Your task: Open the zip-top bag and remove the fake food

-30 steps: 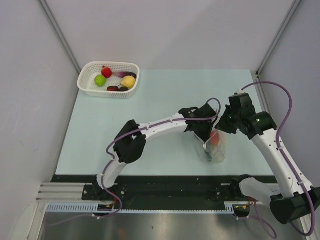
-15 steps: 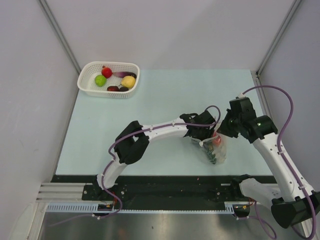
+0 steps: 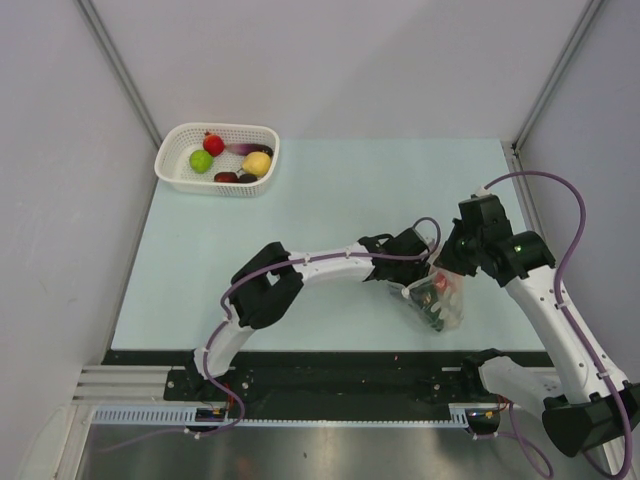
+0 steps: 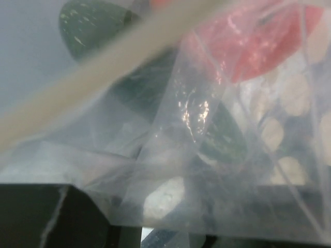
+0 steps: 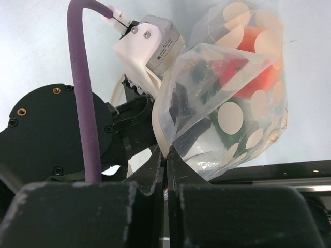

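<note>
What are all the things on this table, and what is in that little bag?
table: one, pale blue-green, under everything.
basket: one, white mesh, far left corner of the table.
toy fruits: about five, in the basket; a red one, a lime green one, a yellow one, the rest dark.
zip-top bag: one, clear with pale dots, near right part of the table, between the two grippers.
fake food: inside the bag; a red piece and a dark green piece show, full count unclear.
cables: purple, one along each arm.
left gripper: one, black, at the bag's mouth; open or shut unclear.
right gripper: one, black, shut on the bag's edge.
</note>
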